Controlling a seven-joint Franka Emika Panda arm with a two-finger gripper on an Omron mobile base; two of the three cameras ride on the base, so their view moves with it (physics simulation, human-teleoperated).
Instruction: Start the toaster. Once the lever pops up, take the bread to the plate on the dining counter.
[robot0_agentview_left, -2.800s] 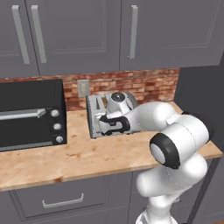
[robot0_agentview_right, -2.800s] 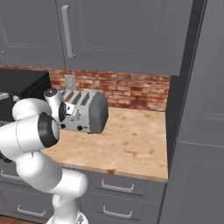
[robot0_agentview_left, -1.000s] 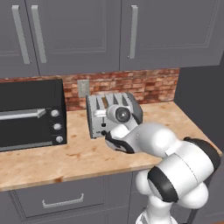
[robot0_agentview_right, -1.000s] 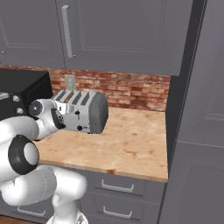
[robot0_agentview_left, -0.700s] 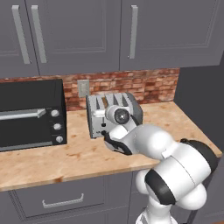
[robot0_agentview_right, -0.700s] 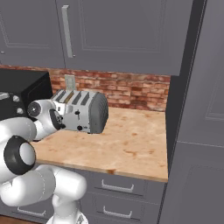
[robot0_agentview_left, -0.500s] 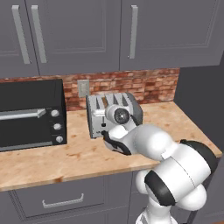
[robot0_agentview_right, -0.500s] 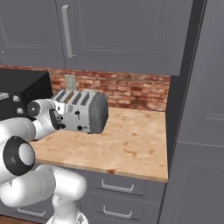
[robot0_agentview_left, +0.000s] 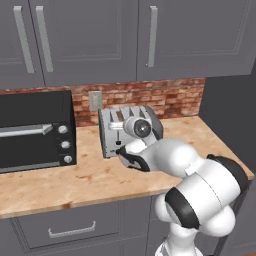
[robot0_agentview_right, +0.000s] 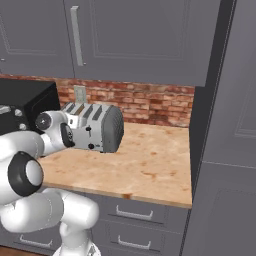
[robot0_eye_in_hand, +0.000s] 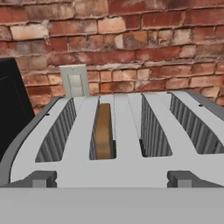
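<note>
One thin bread slice (robot0_eye_in_hand: 103, 131) sits upright in the toaster (robot0_agentview_left: 129, 131)'s second slot, light and crumbly, best pinched by its top crust; gripper (robot0_agentview_left: 121, 151) spread apart at the toaster's front

White arm, dark joints, rendered look.
Glossy rounded white shells on arm (robot0_agentview_left: 200, 185), fat bulbous links, black bands at joints, grey disc cap with darker centre on wrist joint, dark hand section at the end; smooth plastic finish, no cables, no markings visible.
</note>
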